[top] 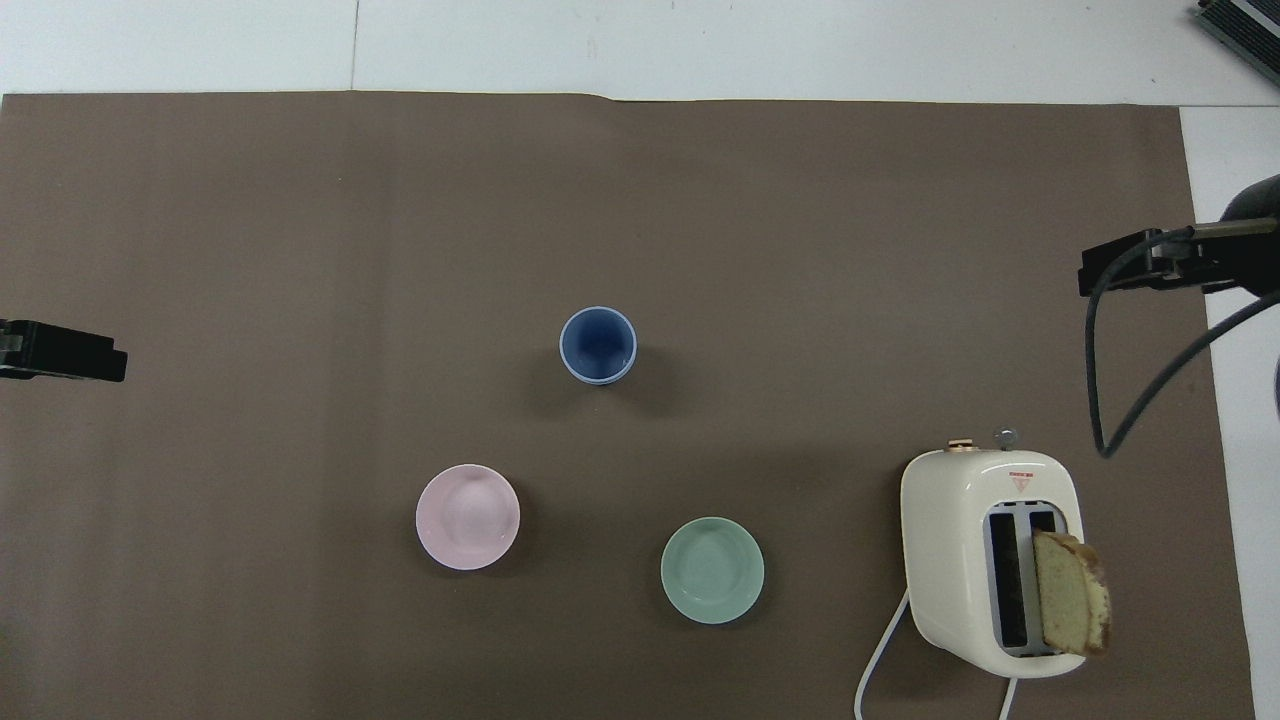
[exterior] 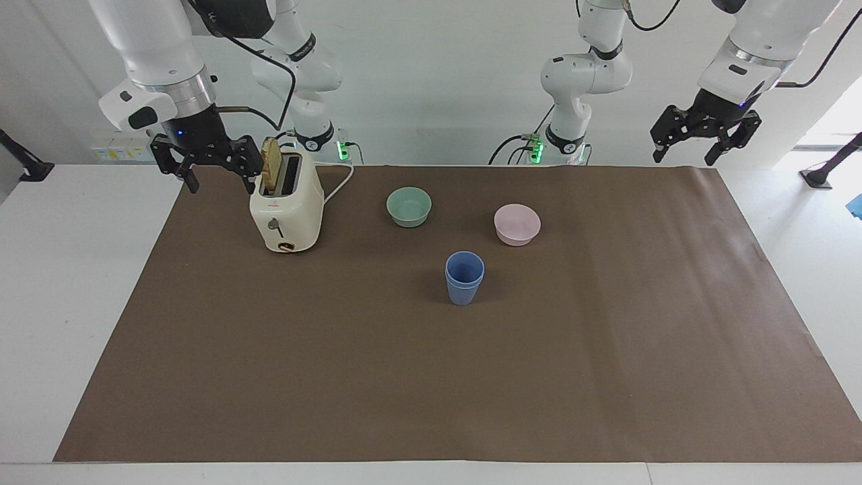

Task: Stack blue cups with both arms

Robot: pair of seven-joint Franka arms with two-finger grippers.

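Standing upright near the middle of the brown mat (exterior: 431, 377), the blue cups (exterior: 464, 277) sit nested one inside the other in the facing view, the inner rim showing just above the outer one. A green bowl (exterior: 409, 206) and a pink bowl (exterior: 517, 223) rest nearer to the robots than the cups, the pink one toward the left arm's end of the surface, the green one toward the right arm's end. A cream toaster (exterior: 287, 210) stands toward the right arm's end with a slice of bread (exterior: 271, 172) upright in one slot. The right hand (exterior: 207, 159) hangs high above the table, farther from the robots than the toaster, over the mat's edge, with its fingers spread apart and nothing between them. The left hand (exterior: 704, 133) hangs high over the middle of the mat's side edge at the left arm's end, also spread and empty. Both arms are well apart from the cups.

From overhead, the blue cups (top: 598, 345) appear as one round mouth with a thin second rim at its edge. The pink bowl (top: 468, 517) and green bowl (top: 712, 570) lie nearer to the robots. Only a black tip of the left hand (top: 62, 351) shows at the frame's edge, and part of the right hand (top: 1150, 263) with its cable shows over the mat's edge, farther from the robots than the toaster (top: 985, 560) and its bread (top: 1070, 592).
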